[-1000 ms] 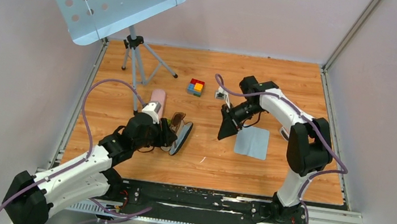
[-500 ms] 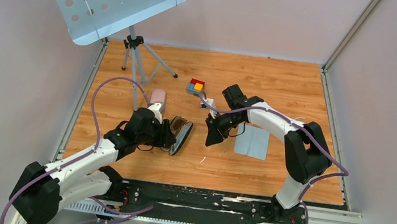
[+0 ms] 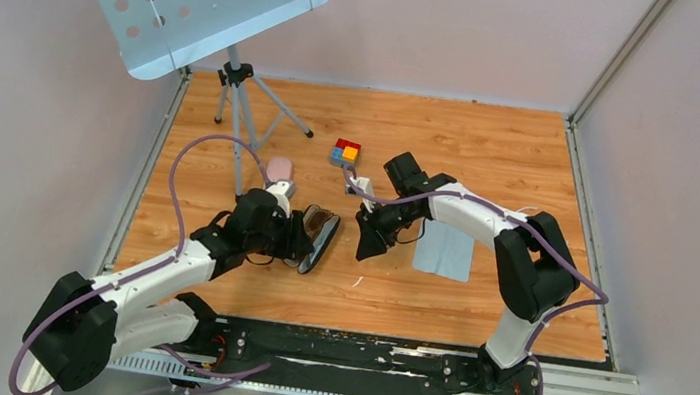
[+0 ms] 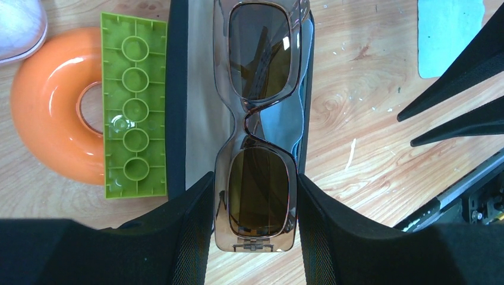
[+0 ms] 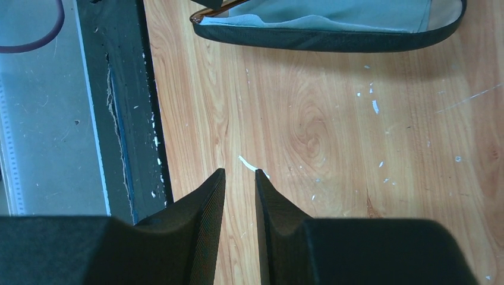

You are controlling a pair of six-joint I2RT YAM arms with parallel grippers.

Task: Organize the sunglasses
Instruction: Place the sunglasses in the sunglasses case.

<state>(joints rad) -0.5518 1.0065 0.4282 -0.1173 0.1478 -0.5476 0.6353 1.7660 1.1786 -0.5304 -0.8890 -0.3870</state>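
Note:
The sunglasses, with a thick, see-through brown frame and brownish lenses, lie lengthwise over the open black glasses case with its grey lining. My left gripper is shut on the near lens, one finger on each side of the frame. In the top view the sunglasses and case sit at table centre-left, at my left gripper. My right gripper hangs just right of the case, empty, its jaws a narrow gap apart. The case's edge shows at the top of the right wrist view.
A green brick and an orange ring lie left of the case. A light-blue cloth lies right of my right gripper. A pink case, a coloured cube and a music stand's tripod stand farther back.
My right gripper has moved left and down toward the case, off the cloth. My left gripper has shifted slightly with the sunglasses in it.

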